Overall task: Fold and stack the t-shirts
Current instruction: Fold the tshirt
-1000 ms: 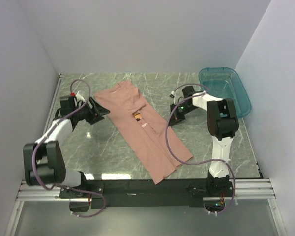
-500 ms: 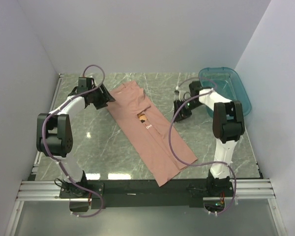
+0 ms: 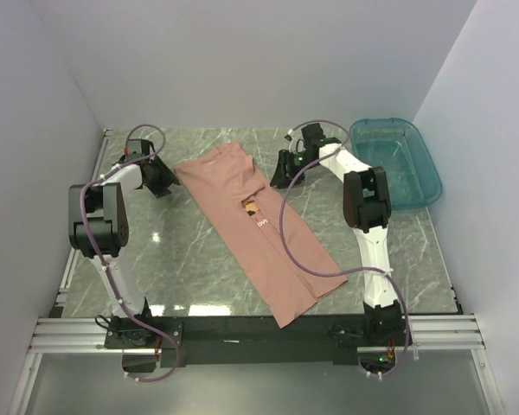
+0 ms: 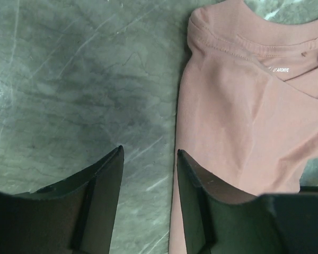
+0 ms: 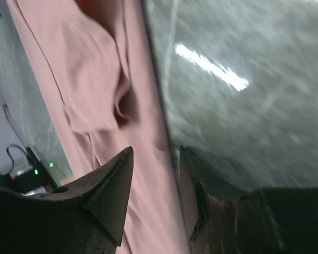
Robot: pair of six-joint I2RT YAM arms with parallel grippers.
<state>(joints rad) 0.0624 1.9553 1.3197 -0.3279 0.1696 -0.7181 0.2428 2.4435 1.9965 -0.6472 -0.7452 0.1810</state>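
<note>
One salmon-pink t-shirt [image 3: 255, 226] lies folded into a long strip, running diagonally from the back middle of the table to the front. A bit of its red-brown print shows mid-strip. My left gripper [image 3: 166, 183] is open at the shirt's far left corner; in the left wrist view [image 4: 148, 153] its jaws straddle the shirt's [image 4: 244, 111] left edge above the table. My right gripper [image 3: 276, 177] is open at the shirt's far right edge; in the right wrist view [image 5: 156, 153] its jaws straddle that edge of the shirt [image 5: 95, 100].
A teal plastic tub [image 3: 398, 161] stands at the back right, next to the right arm. The table is green-grey marble [image 3: 190, 251]. White walls close in the left, back and right.
Both grippers have moved in toward the far end of the shirt: the left one back and then down to its left corner, the right one left to its right edge.
</note>
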